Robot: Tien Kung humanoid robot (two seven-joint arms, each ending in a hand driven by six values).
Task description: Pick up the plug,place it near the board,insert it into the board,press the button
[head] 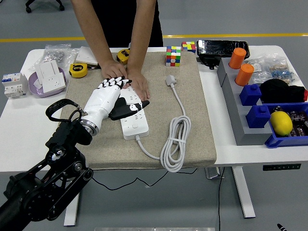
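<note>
Broadly, a white table (19, 115) carries a beige mat (192, 96), and on the mat lies the white board (132, 118), a long power strip running away from the robot, with its own cord (175, 144) coiled to the right. A person at the far side presses both hands (127, 79) flat on the board's far end, pinning it. The left hand (108, 98) reaches over the board's far half, its fingers (113, 83) stretched out and gathered close, tips touching or nearly touching the person's hands, thumb pointing right across the sockets; it holds nothing that I can see. No right arm shows. The plug (170, 80) for the task is the black one at the board, by the left hand; the white plug that lies loose on the mat, right of the board and apart from it, at the end of the coiled cord, is the strip's own. By my judgement the plug is light, hard and smooth, so it may slip under a pinch; the body's two flat sides are the place to grip, prongs left free. The cord is stiff enough to tug and twist the plug as it lifts, so a firm hold near the cord's root would help. Whether a button sits under the hand I cannot tell.
</note>
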